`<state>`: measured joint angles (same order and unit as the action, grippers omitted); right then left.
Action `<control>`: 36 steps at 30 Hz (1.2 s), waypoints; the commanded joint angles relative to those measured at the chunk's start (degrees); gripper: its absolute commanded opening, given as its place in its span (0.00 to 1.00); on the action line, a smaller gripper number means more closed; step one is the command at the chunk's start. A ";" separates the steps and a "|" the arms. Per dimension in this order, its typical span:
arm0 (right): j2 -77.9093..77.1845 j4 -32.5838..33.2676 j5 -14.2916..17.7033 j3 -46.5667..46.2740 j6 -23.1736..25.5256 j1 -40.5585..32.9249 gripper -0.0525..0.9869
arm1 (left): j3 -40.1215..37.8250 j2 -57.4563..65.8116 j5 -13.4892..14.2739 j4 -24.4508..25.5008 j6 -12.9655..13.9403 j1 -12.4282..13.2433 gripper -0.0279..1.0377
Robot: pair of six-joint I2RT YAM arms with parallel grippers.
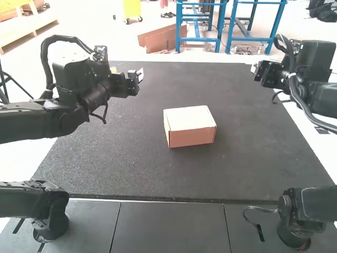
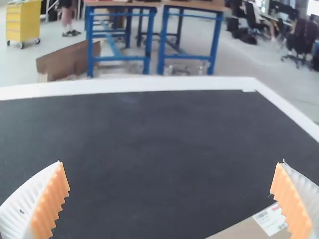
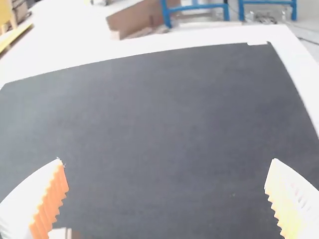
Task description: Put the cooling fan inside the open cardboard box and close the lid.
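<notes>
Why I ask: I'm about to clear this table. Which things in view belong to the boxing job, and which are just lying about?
Job in hand:
cardboard box, lid shut, in the middle of the mat
left gripper, open, apart from the box
right gripper, open, apart from the box

Lying about:
black mat under the box

Both arms hover raised at their own sides, left tool [image 1: 138, 75] and right tool [image 1: 257, 70] each spread wide.
</notes>
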<state>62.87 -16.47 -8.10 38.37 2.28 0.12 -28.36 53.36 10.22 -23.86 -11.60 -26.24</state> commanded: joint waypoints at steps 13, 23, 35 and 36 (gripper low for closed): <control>-8.73 -17.63 2.65 -21.93 -7.82 0.76 0.93 | 21.68 -20.49 2.44 -4.62 1.49 0.40 0.93; -8.91 -22.73 2.74 -29.23 -7.12 0.85 0.93 | 28.54 -28.23 2.53 -1.46 1.14 1.89 0.92; -20.24 -18.07 2.74 -31.87 -6.33 0.32 0.93 | 28.45 -51.96 2.09 19.02 2.63 4.27 0.92; -21.91 -17.46 2.65 -32.31 -6.24 0.32 0.93 | 28.45 -51.78 2.09 18.93 2.63 4.44 0.92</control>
<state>44.58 -34.59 -5.54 6.70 -4.32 0.12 -0.34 0.95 12.23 -5.08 -9.85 -22.13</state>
